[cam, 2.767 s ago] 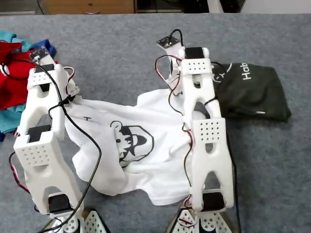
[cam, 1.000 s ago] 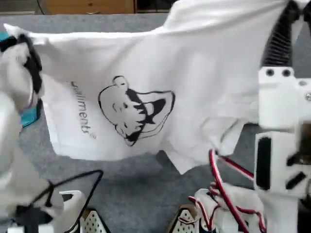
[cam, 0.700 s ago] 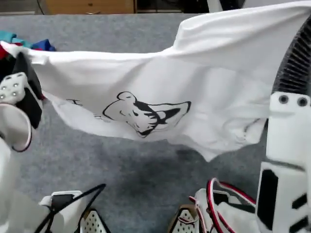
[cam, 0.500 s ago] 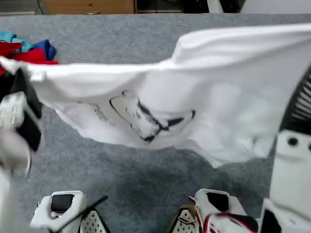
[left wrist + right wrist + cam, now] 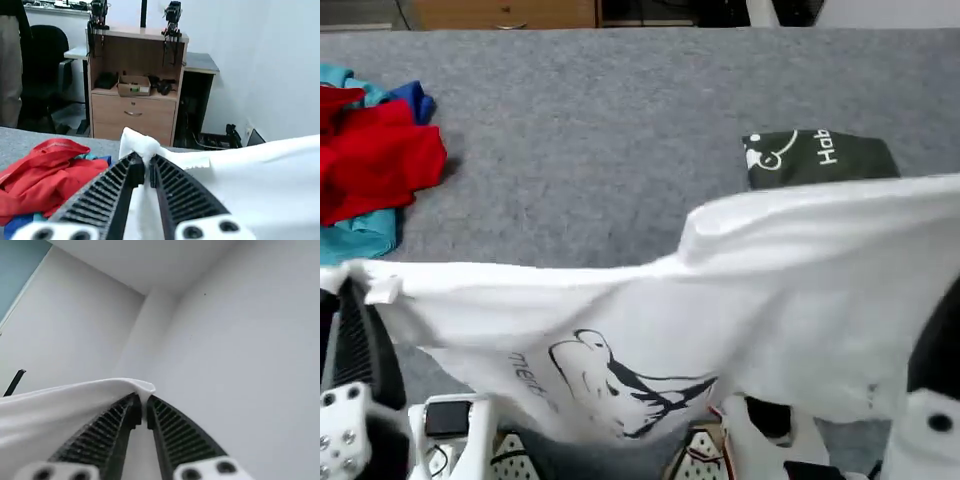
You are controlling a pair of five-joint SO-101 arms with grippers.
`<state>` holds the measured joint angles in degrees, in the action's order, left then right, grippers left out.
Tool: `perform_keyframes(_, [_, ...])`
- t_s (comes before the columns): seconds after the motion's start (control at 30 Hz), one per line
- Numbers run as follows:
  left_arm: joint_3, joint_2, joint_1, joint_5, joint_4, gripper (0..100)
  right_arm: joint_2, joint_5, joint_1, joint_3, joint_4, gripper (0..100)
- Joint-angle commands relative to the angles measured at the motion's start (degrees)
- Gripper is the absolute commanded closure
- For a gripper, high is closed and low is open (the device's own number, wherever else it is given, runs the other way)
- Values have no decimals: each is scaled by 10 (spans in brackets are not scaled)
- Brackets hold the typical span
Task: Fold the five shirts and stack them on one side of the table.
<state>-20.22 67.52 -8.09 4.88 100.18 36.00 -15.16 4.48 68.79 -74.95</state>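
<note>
The white shirt (image 5: pixel 750 300) hangs stretched in the air above the near side of the grey table (image 5: pixel 590 130), with its printed front facing up. The left gripper (image 5: pixel 143 167) pinches one corner of it between closed jaws. The right gripper (image 5: pixel 142 404) is clamped on another edge. Beyond it, a folded dark green shirt (image 5: pixel 817 157) lies flat on the table's right part. At the far left sits a crumpled heap: a red shirt (image 5: pixel 375 160) over a teal shirt (image 5: pixel 355 235) and a blue shirt (image 5: pixel 415 98).
</note>
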Motion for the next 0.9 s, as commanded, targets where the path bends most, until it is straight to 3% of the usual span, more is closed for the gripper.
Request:
perform_keyframes(0.0, [70,14,4,3,6,982,-29,0,5,-43,11,997])
perform_keyframes(0.17, [150,5,5,4,-8,982,-83,-5,-29,-172,40,997])
perform_keyframes(0.3, [275,-18,3,4,-120,982,-141,-33,-68,-272,111,997])
perform_keyframes(0.4, [395,-48,-23,-1,-273,982,-197,-33,-76,-341,193,997])
perform_keyframes(0.5, [505,-108,-41,-1,-483,982,-269,-33,-91,-385,265,997])
perform_keyframes(0.7, [554,-300,-62,-18,-853,982,-436,-28,-109,-379,367,997])
perform_keyframes(0.77, [538,-368,-62,-42,-927,982,-491,-28,-115,-349,390,997])
perform_keyframes(0.87, [487,-457,-62,-49,-956,982,-565,-28,-117,-276,387,997])
